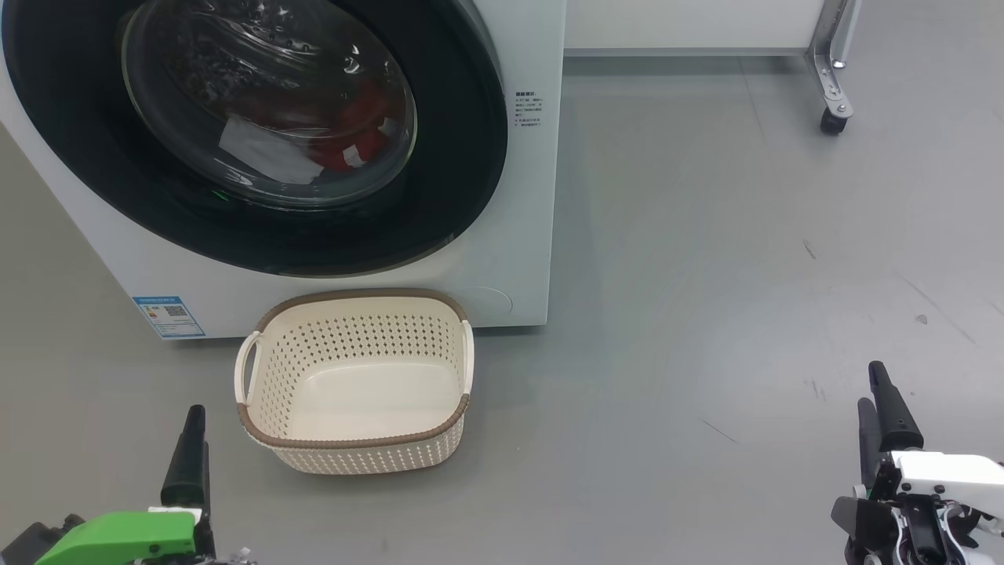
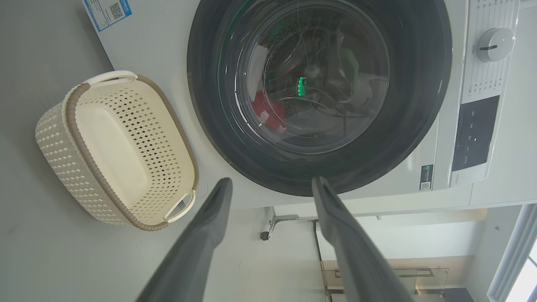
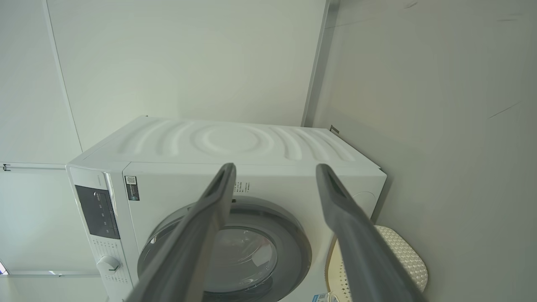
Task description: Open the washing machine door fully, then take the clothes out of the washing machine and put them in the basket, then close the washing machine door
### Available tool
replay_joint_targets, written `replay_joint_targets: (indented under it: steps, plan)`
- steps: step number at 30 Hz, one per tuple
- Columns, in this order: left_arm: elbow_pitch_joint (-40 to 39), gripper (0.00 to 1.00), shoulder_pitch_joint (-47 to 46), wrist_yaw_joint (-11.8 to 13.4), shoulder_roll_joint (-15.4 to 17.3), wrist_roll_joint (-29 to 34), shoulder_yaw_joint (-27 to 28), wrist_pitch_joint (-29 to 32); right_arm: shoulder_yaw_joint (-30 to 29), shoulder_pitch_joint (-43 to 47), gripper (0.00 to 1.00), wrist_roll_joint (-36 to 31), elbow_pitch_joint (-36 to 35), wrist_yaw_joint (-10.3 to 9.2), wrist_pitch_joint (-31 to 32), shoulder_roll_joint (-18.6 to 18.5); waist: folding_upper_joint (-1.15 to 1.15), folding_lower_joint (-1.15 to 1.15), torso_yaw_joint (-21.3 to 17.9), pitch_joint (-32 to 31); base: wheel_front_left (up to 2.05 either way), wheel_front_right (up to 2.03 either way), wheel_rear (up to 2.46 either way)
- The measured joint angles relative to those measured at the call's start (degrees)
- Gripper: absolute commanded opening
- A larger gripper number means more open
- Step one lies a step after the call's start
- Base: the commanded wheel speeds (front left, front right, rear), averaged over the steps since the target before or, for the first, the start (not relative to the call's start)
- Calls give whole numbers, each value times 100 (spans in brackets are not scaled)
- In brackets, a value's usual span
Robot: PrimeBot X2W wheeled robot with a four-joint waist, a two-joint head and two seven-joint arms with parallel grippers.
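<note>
Since the door [image 1: 267, 102] stands shut against the washer [image 1: 518, 235], the step in hand is judged to be the first one, opening it fully, and it is not yet begun. The clothes [image 1: 353, 133] lie inside the washer and show red and white through the glass. The basket [image 1: 361, 459] sits empty on the floor [image 1: 706, 235] just in front of the washer, below the door. The left gripper [image 2: 272, 180] hangs low beside the basket, jaws spread wide and holding nothing. The right gripper [image 1: 871, 386] is well off to the right over bare floor, equally wide and empty. Next, one gripper would need to reach the door's rim and find a purchase there. No handle or hinge can be made out on the glossy black ring, so which edge to pull cannot be told.
</note>
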Motion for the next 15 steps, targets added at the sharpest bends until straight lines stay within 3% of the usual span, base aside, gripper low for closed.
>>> replay_joint_targets:
  steps: [15]
  plan:
    - [-383,100,-26,0,35,409,-67,-250,-21,-2,100,-543,-409,0,-255,-5,0,0,35,7,0,0,0]
